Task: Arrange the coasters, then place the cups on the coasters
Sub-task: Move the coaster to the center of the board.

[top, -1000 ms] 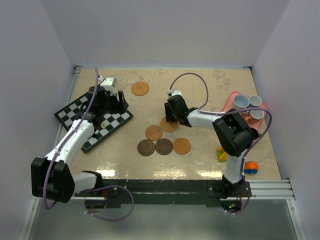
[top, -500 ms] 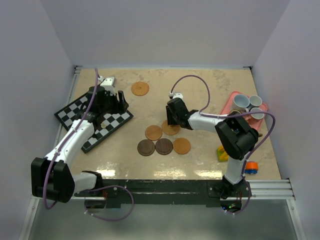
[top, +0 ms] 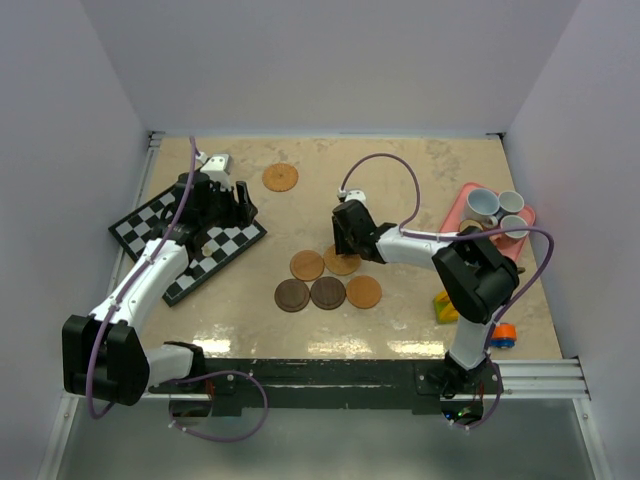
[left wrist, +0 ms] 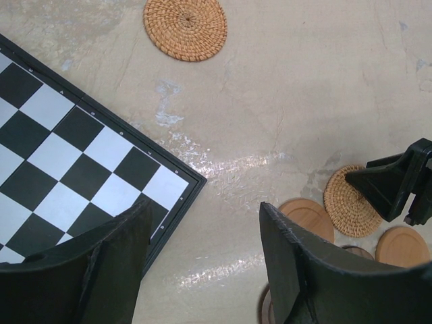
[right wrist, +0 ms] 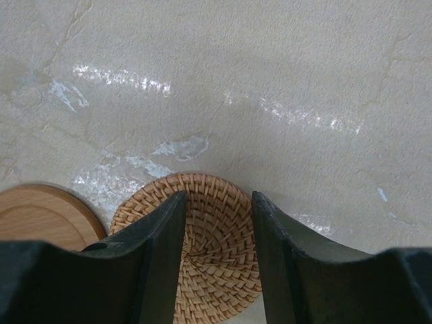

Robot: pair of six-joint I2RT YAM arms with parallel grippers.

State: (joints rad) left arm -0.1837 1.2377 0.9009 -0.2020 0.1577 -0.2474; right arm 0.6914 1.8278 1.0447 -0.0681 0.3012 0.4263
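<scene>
Starting at the far left of the top view, a black-and-white checkerboard (top: 135, 225) lies askew on the beige table (top: 420, 170). The left gripper (top: 232, 205) hangs over the board's right edge. Its wrist camera shows the two fingers spread wide with only board corner and bare table between them, so it carries nothing. Just to its right and farther back, a lone woven coaster (top: 280, 177) lies flat by itself, well apart from the others. Toward the middle, five coasters sit in a loose cluster. A smooth tan coaster (top: 307, 265) sits just beside a second woven coaster (top: 345, 265). In front of them is a row of two dark brown coasters (top: 292, 295) (top: 327, 292) and another tan coaster (top: 363, 291). The right gripper (top: 345, 240) points down at the second woven coaster. From its wrist camera the fingers stand apart with the woven surface showing in the gap, and they have slid the coaster a little way over the table. Farther right, a pink tray (top: 460, 207) by the wall holds three pale cups (top: 481, 203) (top: 511, 202) (top: 515, 227) standing close together, none on a coaster. Near the right arm's base lie a yellow-green block (top: 443, 308) and an orange-and-blue piece (top: 502, 335).
</scene>
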